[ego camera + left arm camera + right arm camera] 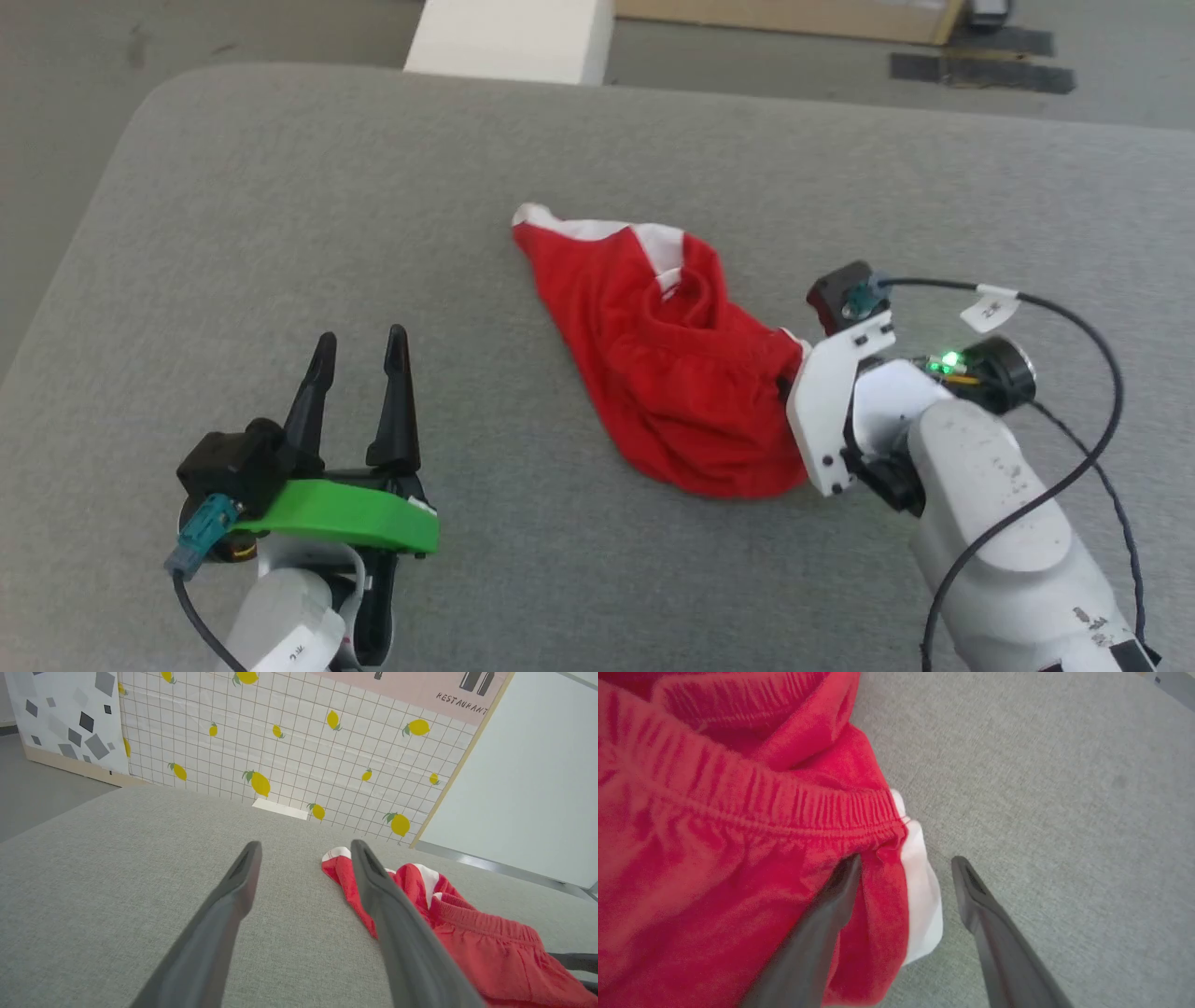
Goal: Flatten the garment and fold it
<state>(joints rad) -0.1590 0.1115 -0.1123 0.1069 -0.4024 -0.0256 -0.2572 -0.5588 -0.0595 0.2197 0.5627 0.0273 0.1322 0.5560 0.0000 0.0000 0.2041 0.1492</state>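
The red garment (pixel 667 359) lies crumpled in the middle of the grey padded surface (pixel 373 187), with white trim at its far end. My right gripper (pixel 906 863) is open at the garment's right edge, straddling the end of the gathered waistband (pixel 808 807) and a white side patch (pixel 922 896): one finger lies on the red cloth, the other over bare surface. In the head view its fingers are hidden behind the white wrist bracket (pixel 831 401). My left gripper (pixel 359 347) stands open at the lower left, apart from the garment (pixel 467 938), nothing between its fingers.
The grey surface's rounded far left corner drops to the floor (pixel 75 56). A white block (pixel 513 37) stands past the far edge. A lemon-patterned wall panel (pixel 280 742) rises behind. A black cable (pixel 1074 327) loops over my right forearm.
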